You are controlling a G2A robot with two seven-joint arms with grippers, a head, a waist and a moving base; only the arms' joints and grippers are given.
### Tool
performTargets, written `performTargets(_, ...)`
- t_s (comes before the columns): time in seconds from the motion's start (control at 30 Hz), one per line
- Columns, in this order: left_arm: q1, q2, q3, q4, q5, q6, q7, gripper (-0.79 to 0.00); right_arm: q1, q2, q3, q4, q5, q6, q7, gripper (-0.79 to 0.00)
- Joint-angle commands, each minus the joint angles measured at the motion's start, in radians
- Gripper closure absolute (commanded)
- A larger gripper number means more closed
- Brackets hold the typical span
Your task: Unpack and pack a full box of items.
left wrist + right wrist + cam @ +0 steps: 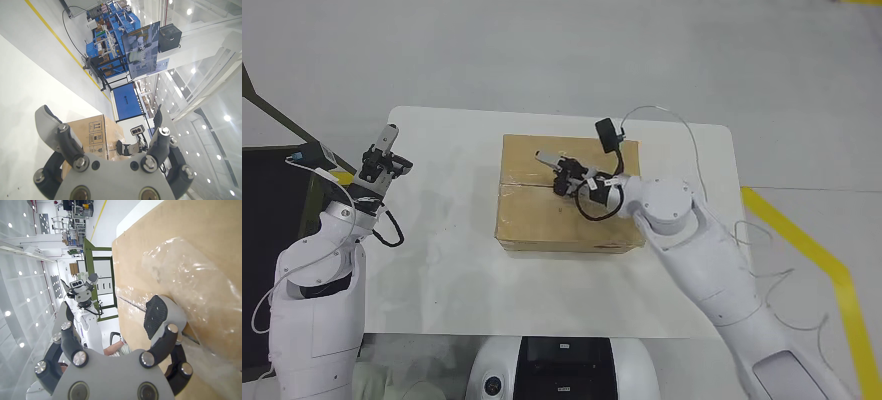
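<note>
Box mid-tabletop, flaps shut, clear tape over centre seam. Right gripper down on box top at seam, jaws spread, one fingertip at tape edge. Likely step: break tape. Run tip along seam, shallow pressure, don't shove box. Left gripper raised at far-left tabletop edge, jaws spread, well apart from box; could brace box's left side. Open tabletop left and near; less on right.

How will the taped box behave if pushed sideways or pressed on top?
The cardboard box is low and wide, so it would probably slide on the table rather than tip. Its clear tape spans the flap seam, so the top likely flexes little. The tape looks glossy, possibly slippery for pads.
</note>
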Motion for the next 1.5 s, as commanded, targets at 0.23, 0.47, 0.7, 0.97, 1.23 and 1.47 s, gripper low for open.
performTargets(0.23,0.000,0.000,0.000,0.000,0.000,0.000,0.000,-0.785,-0.071,0.025,0.083,-0.073,-0.036,0.043,-0.001,-0.785)
performTargets(0.47,0.000,0.000,0.000,0.000,0.000,0.000,0.000,-0.785,-0.120,0.039,0.142,-0.116,-0.044,0.060,-0.017,-0.785)
performTargets(0.7,0.000,0.000,0.000,0.000,0.000,0.000,0.000,-0.785,-0.182,0.053,0.207,-0.178,-0.047,0.067,-0.046,-0.785)
performTargets(0.97,0.000,0.000,0.000,0.000,0.000,0.000,0.000,-0.785,-0.246,0.068,0.277,-0.238,-0.049,0.085,-0.072,-0.785)
performTargets(1.23,0.000,0.000,0.000,0.000,0.000,0.000,0.000,-0.785,-0.295,0.079,0.348,-0.247,-0.030,0.091,-0.103,-0.785)
performTargets(1.47,0.000,0.000,0.000,0.000,0.000,0.000,0.000,-0.785,-0.308,0.083,0.378,-0.220,-0.001,0.081,-0.113,-0.785)
